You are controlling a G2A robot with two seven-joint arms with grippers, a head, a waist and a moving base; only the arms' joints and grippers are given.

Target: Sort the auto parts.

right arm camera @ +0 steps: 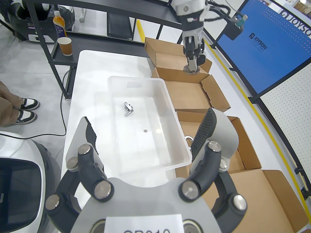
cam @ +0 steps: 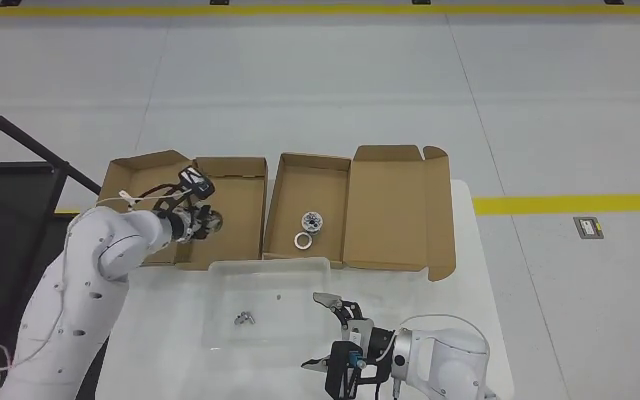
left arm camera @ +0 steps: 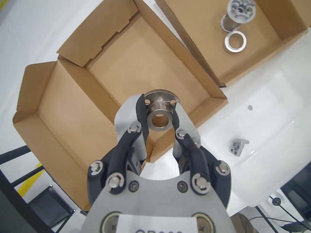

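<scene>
So, quick rundown, going by the top view. The left gripper (left arm camera: 158, 112) sits at the left middle of the frame, clamped on a flanged metal bushing (left arm camera: 160, 95). Its black pads pinch the neck of the part, just under the flange. The bushing hangs over the tray half of the left cardboard box (left arm camera: 126, 56), toward that tray's left side. It doesn't touch the cardboard floor but hangs well above it.

The right cardboard box (cam: 310, 185) sits just beside it, around the middle of the frame, lid flap folded out to the right. Two parts are in its tray: a slotted metal hub (left arm camera: 240, 7) and a plain metal ring (left arm camera: 227, 42), right next to each other near the tray's lower edge.

Below both boxes is a clear plastic bin (cam: 265, 262) on the white table (cam: 470, 290). One small metal bracket (right arm camera: 128, 109) lies in the bin's lower left area, along with a tiny dark speck (right arm camera: 145, 130) nearer the middle.

The right gripper (right arm camera: 148, 120) is at the bottom centre of the frame, just off the bin's lower right corner. Its jaws are spread wide with nothing between them.
</scene>
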